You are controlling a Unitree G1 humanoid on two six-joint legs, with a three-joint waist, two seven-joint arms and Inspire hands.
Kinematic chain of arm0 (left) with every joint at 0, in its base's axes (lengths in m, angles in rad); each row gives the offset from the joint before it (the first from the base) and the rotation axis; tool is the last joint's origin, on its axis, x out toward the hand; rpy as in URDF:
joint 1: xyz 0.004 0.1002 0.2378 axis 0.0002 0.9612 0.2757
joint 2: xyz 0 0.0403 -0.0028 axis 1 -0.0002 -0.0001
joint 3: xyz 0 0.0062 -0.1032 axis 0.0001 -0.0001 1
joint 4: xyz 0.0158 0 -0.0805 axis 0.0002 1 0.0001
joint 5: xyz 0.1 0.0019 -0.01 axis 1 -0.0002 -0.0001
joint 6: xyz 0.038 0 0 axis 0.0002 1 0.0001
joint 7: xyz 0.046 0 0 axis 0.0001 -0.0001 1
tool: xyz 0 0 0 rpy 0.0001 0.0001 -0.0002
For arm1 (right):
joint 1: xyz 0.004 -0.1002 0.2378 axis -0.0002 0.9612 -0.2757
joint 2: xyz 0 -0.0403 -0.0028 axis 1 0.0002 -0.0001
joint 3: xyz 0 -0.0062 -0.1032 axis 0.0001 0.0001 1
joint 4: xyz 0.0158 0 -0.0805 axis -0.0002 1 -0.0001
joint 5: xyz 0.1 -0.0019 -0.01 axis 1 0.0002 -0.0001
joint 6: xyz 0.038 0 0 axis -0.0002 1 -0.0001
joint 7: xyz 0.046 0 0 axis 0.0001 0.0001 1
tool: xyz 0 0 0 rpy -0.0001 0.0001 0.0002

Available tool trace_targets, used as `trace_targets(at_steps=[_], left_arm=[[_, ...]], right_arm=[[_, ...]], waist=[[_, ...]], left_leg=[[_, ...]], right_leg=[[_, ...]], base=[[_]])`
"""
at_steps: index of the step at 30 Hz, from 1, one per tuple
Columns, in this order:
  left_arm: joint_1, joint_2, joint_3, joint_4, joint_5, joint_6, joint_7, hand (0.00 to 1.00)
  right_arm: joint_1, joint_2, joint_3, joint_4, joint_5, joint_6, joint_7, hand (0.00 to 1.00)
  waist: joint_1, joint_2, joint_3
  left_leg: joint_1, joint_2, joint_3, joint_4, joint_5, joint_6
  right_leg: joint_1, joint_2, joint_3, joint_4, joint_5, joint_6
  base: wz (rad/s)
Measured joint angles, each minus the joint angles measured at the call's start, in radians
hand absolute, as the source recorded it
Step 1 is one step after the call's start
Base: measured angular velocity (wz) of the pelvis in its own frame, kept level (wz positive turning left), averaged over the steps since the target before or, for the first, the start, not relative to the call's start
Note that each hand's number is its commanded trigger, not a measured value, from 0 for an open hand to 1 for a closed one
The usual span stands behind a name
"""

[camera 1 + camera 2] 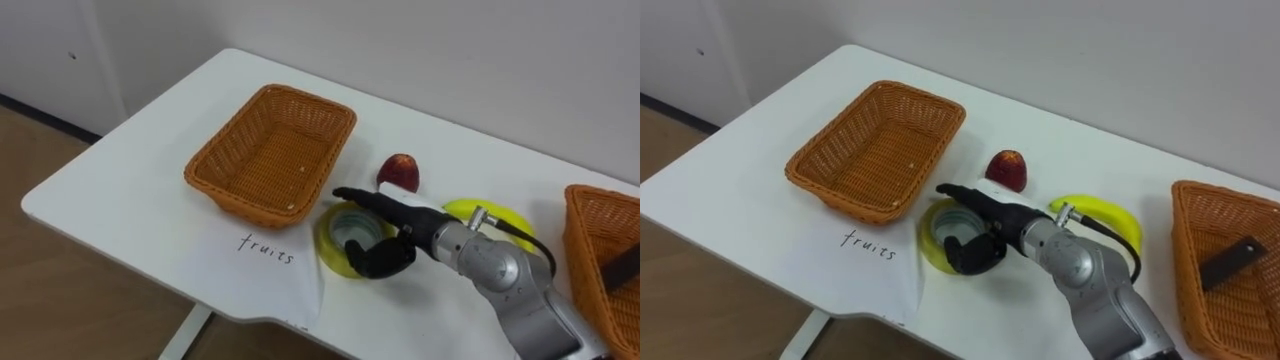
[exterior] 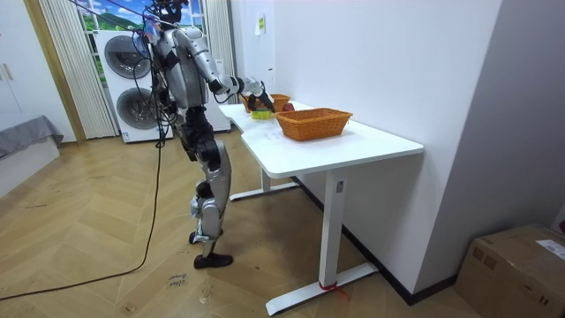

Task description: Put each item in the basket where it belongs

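The step in hand is picking up the yellow tape roll (image 1: 329, 246), an office supply. It lies near the front edge of the surface (image 1: 130, 190), just beside the basket (image 1: 270, 150) marked for fruit. The right hand (image 1: 408, 226) is on it, with fingers over the ring and the thumb curled at its near side, still open and not yet clamped on it. Next, I think, the roll must be lifted and carried to the other basket (image 1: 600, 250) at the right edge, passing over the banana (image 1: 500, 214).
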Motion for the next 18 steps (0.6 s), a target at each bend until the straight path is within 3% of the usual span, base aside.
trace_targets(at_steps=[18], left_arm=[[-0.009, 0.001, 0.015, -0.006, -0.001, 0.013, -0.04, 0.0]], right_arm=[[-0.014, -0.002, -0.013, 0.027, 0.02, 0.008, 0.052, 0.0]], waist=[[0.0, -0.011, -0.0039]], left_leg=[[0.008, 0.0, -0.007, -0.002, 0.0, 0.0]], right_leg=[[0.016, 0.003, -0.006, -0.013, 0.0, 0.0]], base=[[0.01]])
